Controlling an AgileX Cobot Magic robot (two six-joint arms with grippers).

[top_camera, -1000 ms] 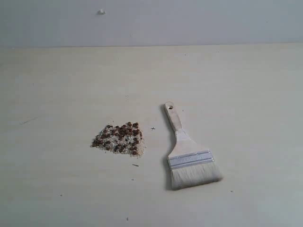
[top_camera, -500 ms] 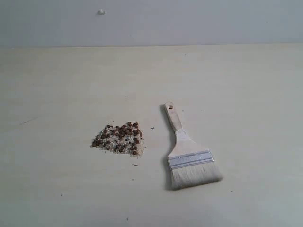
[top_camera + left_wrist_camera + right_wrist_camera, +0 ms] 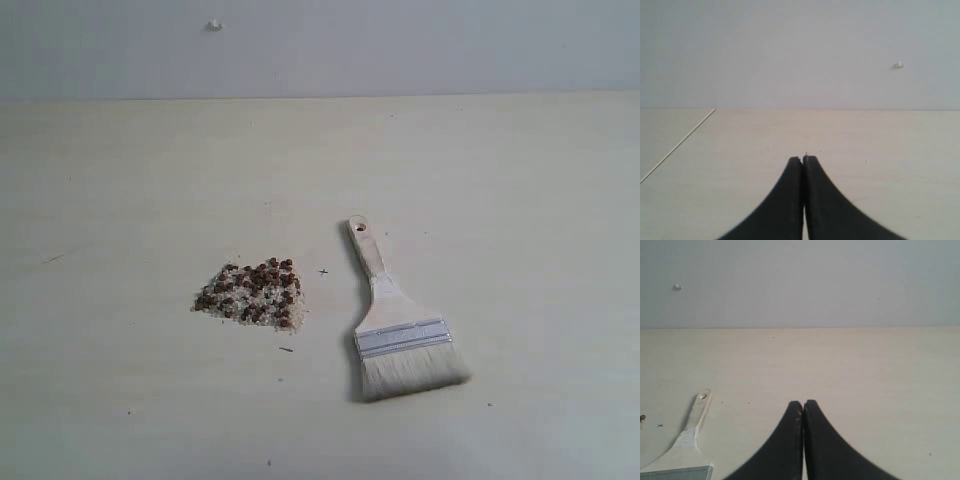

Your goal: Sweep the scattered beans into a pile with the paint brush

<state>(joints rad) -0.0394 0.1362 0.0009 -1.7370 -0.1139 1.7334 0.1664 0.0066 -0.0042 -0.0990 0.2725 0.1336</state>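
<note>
The beans (image 3: 252,293) lie together in one small patch on the pale table, reddish-brown pellets mixed with whitish crumbs. To their right the paint brush (image 3: 396,325) lies flat, its wooden handle pointing away and its off-white bristles toward the near edge. No arm shows in the exterior view. My left gripper (image 3: 803,159) is shut with nothing in it, over bare table. My right gripper (image 3: 803,402) is also shut and empty. In its view the paint brush (image 3: 687,437) lies off to one side, apart from the fingers.
The table (image 3: 520,200) meets a pale grey wall at the back. A small white knob (image 3: 213,25) sits on that wall. A thin seam (image 3: 677,145) runs across the tabletop in the left wrist view.
</note>
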